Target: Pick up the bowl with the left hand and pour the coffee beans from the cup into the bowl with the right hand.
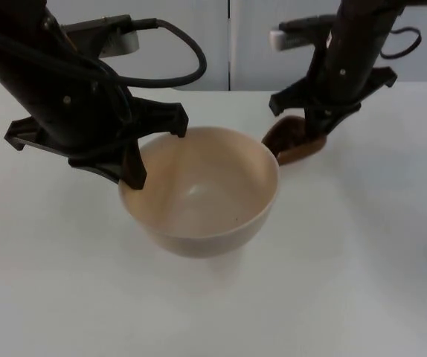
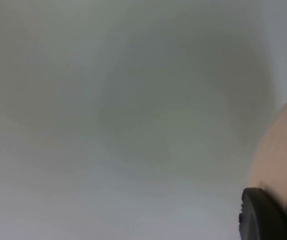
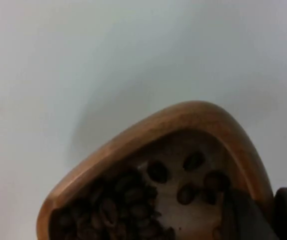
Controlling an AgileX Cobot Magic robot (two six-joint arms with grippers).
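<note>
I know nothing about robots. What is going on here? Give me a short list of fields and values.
bowl: cream, empty, held at its rim
left gripper: shut on the bowl's rim
cup: brown wooden, tilted, beside the bowl
coffee beans: inside the cup, none in the bowl
right gripper: holding the cup
table: white

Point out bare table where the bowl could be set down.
Bare table lies before and right of the bowl. Crowded behind it: left gripper grips its rim, and right gripper holds the cup beside it.
</note>
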